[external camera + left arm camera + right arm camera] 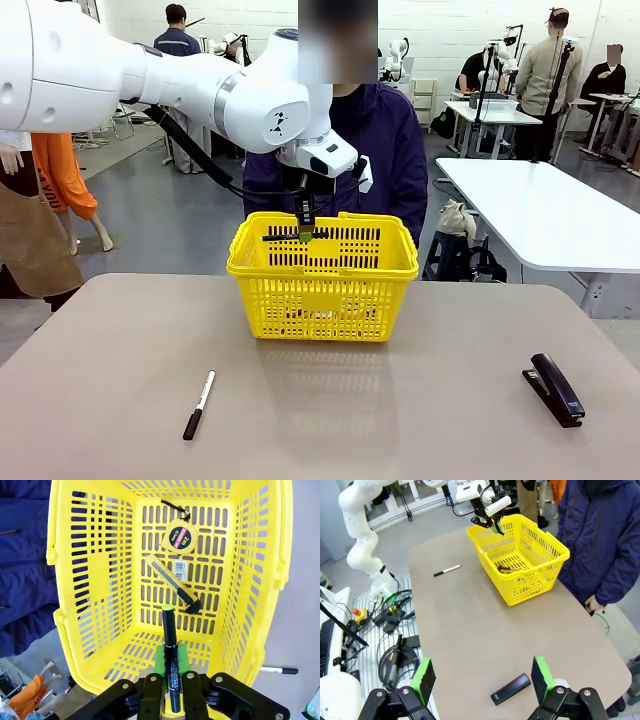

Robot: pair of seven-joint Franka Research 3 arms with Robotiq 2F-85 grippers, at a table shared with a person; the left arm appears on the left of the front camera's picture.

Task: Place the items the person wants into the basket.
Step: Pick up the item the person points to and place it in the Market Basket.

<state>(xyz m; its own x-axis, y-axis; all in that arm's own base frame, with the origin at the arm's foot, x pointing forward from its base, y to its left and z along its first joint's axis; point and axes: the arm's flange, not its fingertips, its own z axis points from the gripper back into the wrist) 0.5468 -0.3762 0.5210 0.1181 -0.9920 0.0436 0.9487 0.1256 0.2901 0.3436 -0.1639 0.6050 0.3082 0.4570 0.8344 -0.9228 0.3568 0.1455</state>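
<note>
My left gripper (305, 234) hangs over the yellow basket (322, 277), shut on a slim black marker (170, 657) whose yellow-green end points to the right. On the basket floor (210, 587) lie a yellow-and-black tape measure (180, 536) and a yellow utility knife (172, 581). The person (375, 150) in a dark jacket stands just behind the basket. From the right wrist view, the left gripper (495, 526) shows over the basket's far rim (520, 555). My right gripper (482, 677) is open above the table's near side, nothing between its fingers.
A white-and-black pen (199, 404) lies on the table front left. A black stapler (553, 388) lies at the front right, also under my right gripper (510, 689). Another white table (550, 215) stands behind on the right.
</note>
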